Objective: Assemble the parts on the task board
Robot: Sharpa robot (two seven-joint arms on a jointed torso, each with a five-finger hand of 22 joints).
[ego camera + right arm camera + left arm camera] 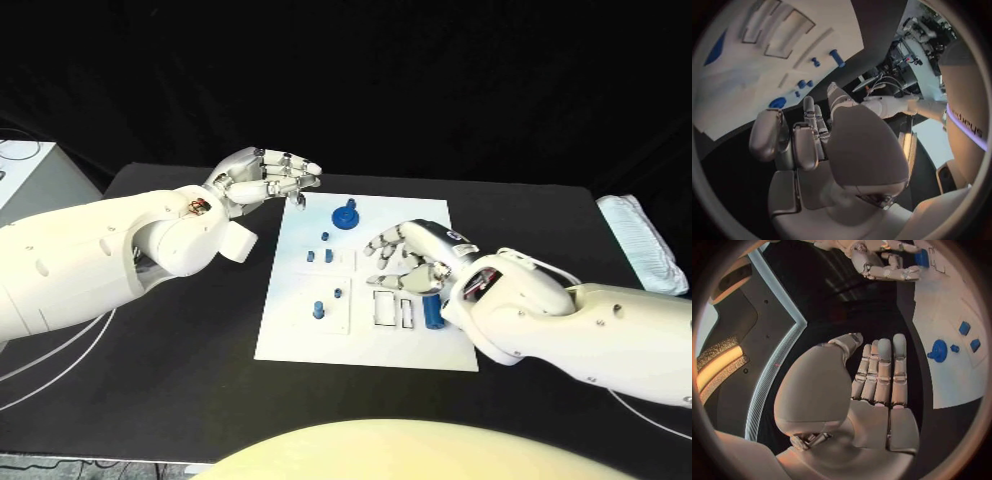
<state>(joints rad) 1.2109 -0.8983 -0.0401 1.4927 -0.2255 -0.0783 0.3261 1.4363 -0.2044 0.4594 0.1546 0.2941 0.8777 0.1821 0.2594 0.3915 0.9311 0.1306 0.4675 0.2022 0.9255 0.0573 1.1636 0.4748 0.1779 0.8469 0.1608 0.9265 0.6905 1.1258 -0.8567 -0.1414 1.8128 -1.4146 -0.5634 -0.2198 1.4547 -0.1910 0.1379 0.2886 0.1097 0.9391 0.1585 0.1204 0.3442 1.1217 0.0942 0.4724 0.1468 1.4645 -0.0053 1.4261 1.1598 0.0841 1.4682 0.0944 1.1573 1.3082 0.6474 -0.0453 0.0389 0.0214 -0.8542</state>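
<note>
- Right hand (408,255) moves high over the right half of the white board (289,340), its fingers bent downward toward the board surface. Whether it holds anything cannot be told from the head view; the right wrist view shows its fingers (795,145) loosely curled with nothing between them.
- Just beside the right hand, a blue bar (431,310) lies on the board next to two rectangular outlined pockets (392,308).
- Left hand (271,176) hovers above the far left corner of the board, off its edge. Its fingers are curled at the tips in the head view; the left wrist view shows the fingers (882,370) side by side and the palm empty.
- A round blue knob (345,215) stands near the far edge of the board, between the two hands.
- Small blue pegs (320,255) stand in the middle of the board, and further pegs (320,310) nearer its left front.
- The board lies flat at the centre of the black worktop (173,400).
- A white cloth bundle (642,240) lies at the worktop's right edge, well apart from the board.
</note>
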